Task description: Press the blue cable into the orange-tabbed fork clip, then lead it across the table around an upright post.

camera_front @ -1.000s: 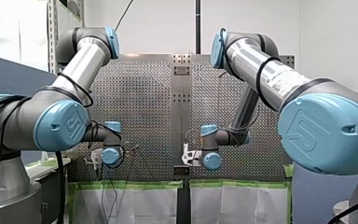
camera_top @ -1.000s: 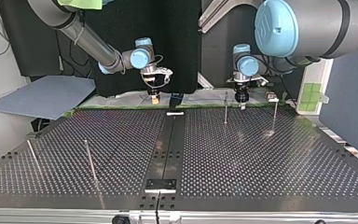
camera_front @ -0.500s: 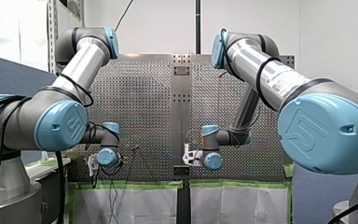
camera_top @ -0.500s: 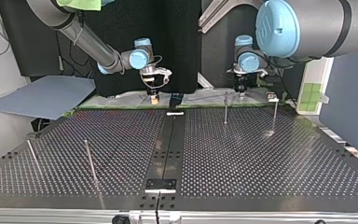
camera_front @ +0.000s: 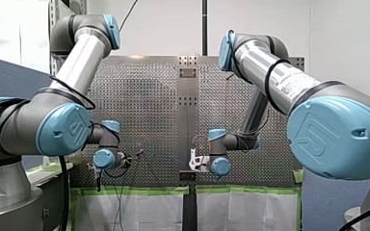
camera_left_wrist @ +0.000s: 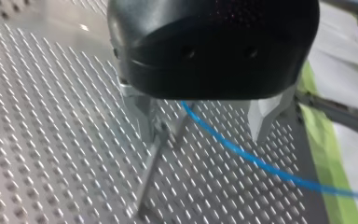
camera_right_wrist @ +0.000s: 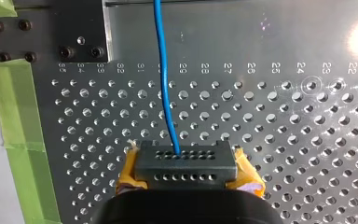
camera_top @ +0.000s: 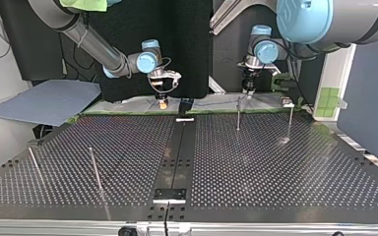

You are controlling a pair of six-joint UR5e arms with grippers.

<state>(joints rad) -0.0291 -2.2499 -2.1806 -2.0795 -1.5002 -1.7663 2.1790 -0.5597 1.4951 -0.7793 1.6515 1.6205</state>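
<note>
Right wrist view: blue cable (camera_right_wrist: 164,70) runs straight ahead from pinching right hand (camera_right_wrist: 185,165); left hand (camera_left_wrist: 207,133) spread.

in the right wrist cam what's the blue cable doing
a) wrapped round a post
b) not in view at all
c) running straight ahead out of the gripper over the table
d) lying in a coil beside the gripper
c: the blue cable comes out of my right gripper, between its yellow pads, and runs in a nearly straight line ahead over the perforated table.
</note>
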